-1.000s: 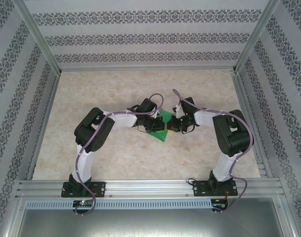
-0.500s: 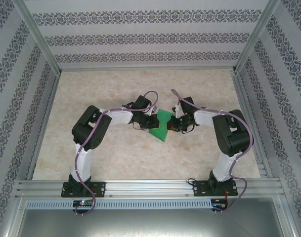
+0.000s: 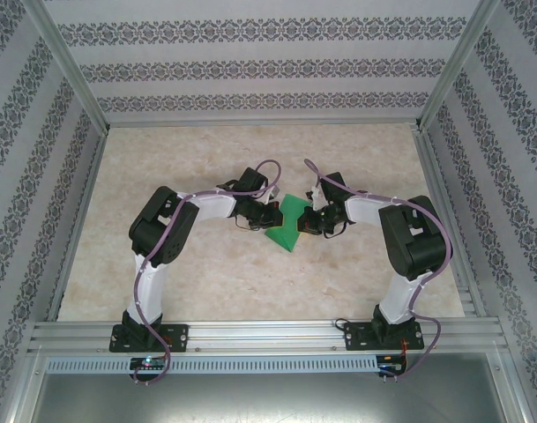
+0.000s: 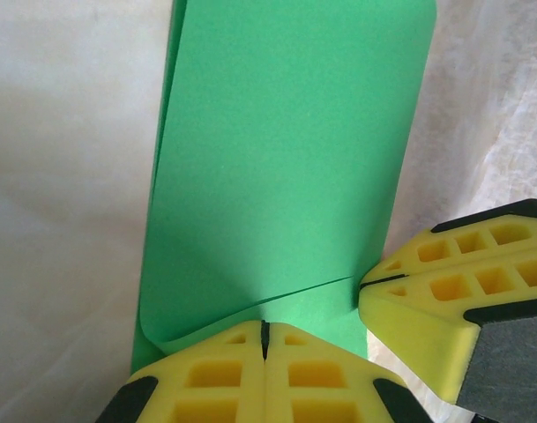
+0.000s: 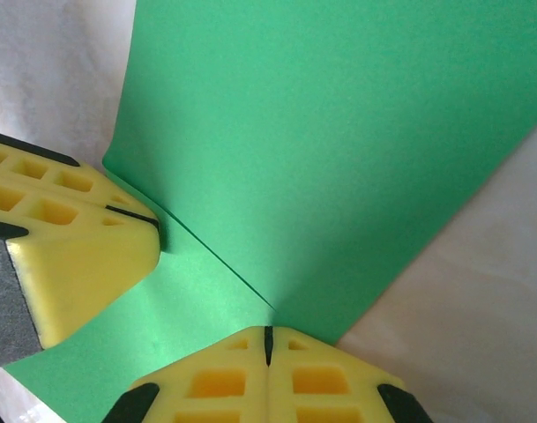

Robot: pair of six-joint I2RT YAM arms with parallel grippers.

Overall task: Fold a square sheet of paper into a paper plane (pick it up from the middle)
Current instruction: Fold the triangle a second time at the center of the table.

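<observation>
Square sheet of paper (image 3: 286,225): bright green, partly folded, lying in the middle of the table (image 3: 197,273) between my two grippers. I judge it is not yet a plane.
Shape: from above, broad at the far end and narrowing to a point at the near end.
Long axis: runs far to near, with the point leaning a little towards my left arm's side.
Layers: both wrist views show an upper flap lifting off a lower layer along a slanting crease, so it is not flat.
Left gripper (image 4: 264,352): at the sheet's left edge, fingers pressed together, tips on the green where the flap's fold begins.
Right gripper (image 5: 268,352): at the right edge, fingers also pressed together, tips on the crease line.
Hold: I cannot tell whether either pair nips a layer or merely presses on it, because the tips hide the contact.
Spacing: my two sets of tips sit just beside each other.
Nearer arm: neither; both are already on the sheet.
Judgement: the next move likely turns on following that crease without dragging the sheet, and the flap could spring back.
</observation>
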